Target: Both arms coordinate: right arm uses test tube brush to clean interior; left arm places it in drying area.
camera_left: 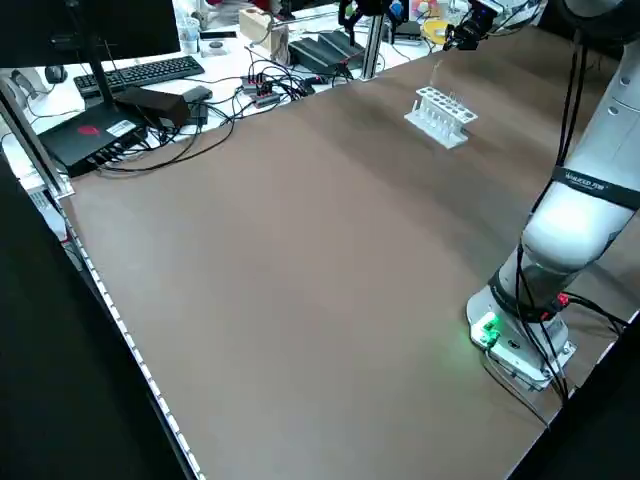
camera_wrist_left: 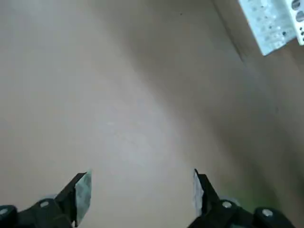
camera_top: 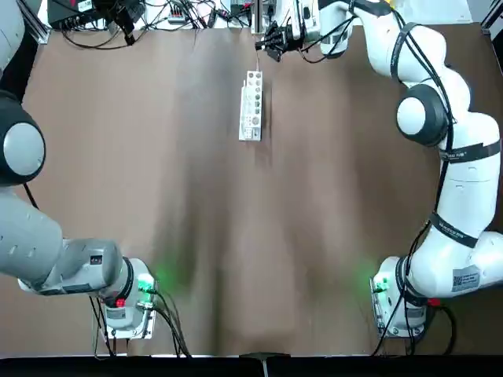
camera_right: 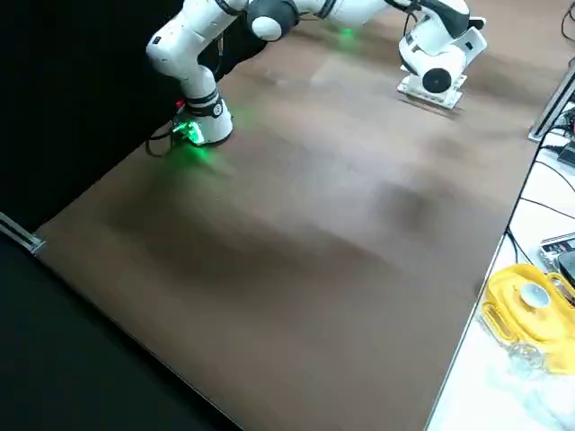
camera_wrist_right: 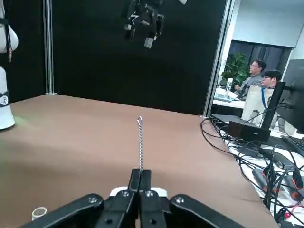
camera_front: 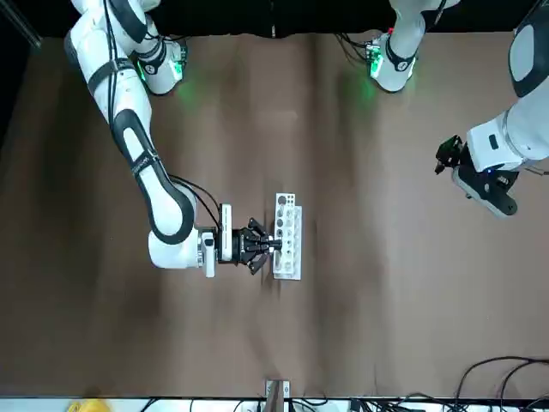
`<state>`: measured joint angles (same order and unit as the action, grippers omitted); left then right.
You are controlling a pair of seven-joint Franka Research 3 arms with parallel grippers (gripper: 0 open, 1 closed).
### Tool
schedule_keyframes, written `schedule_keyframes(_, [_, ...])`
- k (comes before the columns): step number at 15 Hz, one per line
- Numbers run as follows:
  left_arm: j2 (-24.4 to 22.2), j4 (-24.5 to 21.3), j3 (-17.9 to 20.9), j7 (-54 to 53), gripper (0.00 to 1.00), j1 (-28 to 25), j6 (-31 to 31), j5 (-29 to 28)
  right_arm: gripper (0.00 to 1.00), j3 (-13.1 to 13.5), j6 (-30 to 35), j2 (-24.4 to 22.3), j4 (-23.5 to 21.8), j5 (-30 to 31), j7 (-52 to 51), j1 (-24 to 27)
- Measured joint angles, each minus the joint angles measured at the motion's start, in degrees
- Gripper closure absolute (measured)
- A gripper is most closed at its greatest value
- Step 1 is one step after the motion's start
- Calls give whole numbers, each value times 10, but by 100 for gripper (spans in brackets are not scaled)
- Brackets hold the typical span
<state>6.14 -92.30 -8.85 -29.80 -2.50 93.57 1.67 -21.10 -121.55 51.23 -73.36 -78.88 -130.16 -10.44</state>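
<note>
The cable-strapped white right arm reaches across the plain brown matte table to its far edge, where its black right gripper hangs just past the far end of the small white rectangular rack with a row of round holes. Its fingers are pressed together on the base of the thin, pale, needle-like test tube brush, which sticks straight out from the fingertips.

The white left arm is drawn back at its own side of the table, well apart from the rack, its black left gripper held above bare tabletop with the fingers spread wide and nothing between them.

Beyond the table's far edge run black cables; a keyboard lies on a side desk. Black curtains back the room, and two seated people show at desks to one side.
</note>
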Motion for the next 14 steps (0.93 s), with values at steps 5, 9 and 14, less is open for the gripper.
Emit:
schedule_keyframes(5, [10, 1, -6, -73, 0, -3, -3, 90, 98, 0, 0, -4, 4, -2, 16, 0])
schedule_keyframes(9, [56, 1, -5, -209, 0, -23, -3, 258, 98, -1, 0, -4, 4, -4, 32, 0])
schedule_keyframes(14, [135, 3, -8, -419, 0, -24, 34, 413, 98, -1, 1, -4, 7, -7, 56, 1])
